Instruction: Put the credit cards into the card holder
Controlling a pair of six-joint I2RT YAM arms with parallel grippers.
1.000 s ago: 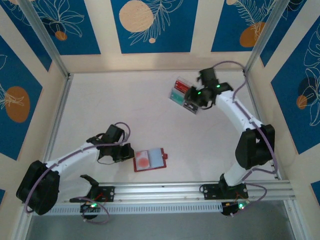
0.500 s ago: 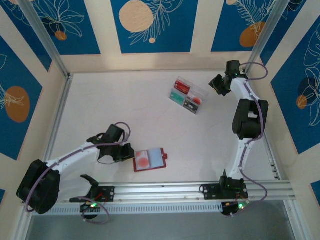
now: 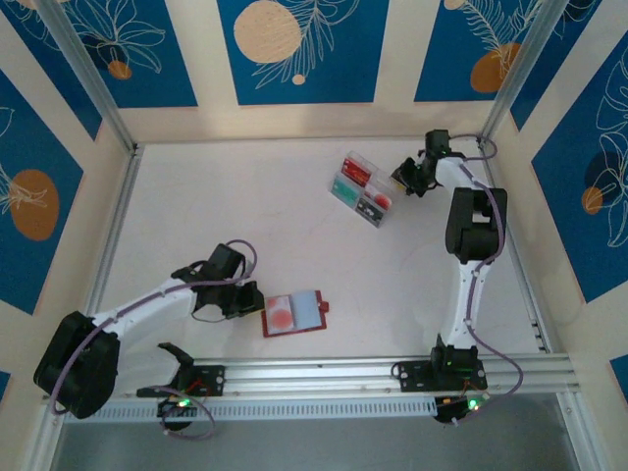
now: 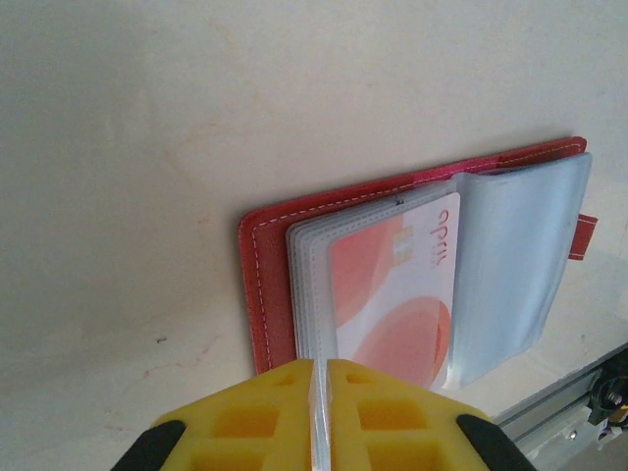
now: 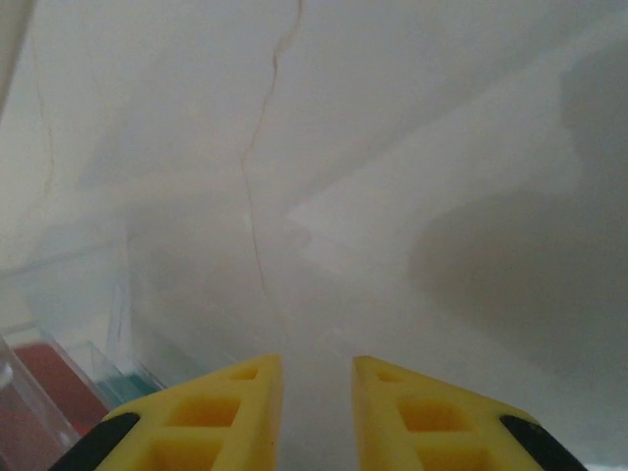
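Note:
The red card holder [image 3: 316, 316] lies open near the table's front edge, with a pink and white credit card [image 4: 392, 285] in one of its clear pockets. At its left edge, my left gripper [image 3: 257, 300] [image 4: 321, 365] is shut on the clear pocket sleeves [image 4: 306, 294]. More credit cards, one red [image 3: 356, 173] and one teal [image 3: 345, 187], sit in a clear box [image 3: 361, 188] at the back. My right gripper [image 3: 402, 178] [image 5: 317, 365] hovers just right of that box, its jaws a narrow gap apart with nothing between them.
An aluminium rail [image 3: 373, 371] runs along the near edge in front of the card holder. Frame posts and patterned walls close off the back and sides. In the right wrist view the clear box [image 5: 59, 392] shows at the lower left, with bare table ahead.
My right arm swung from over the clear box to the back right corner, then came back toward the box's right end, its jaws narrowing. The left arm and card holder stayed still.

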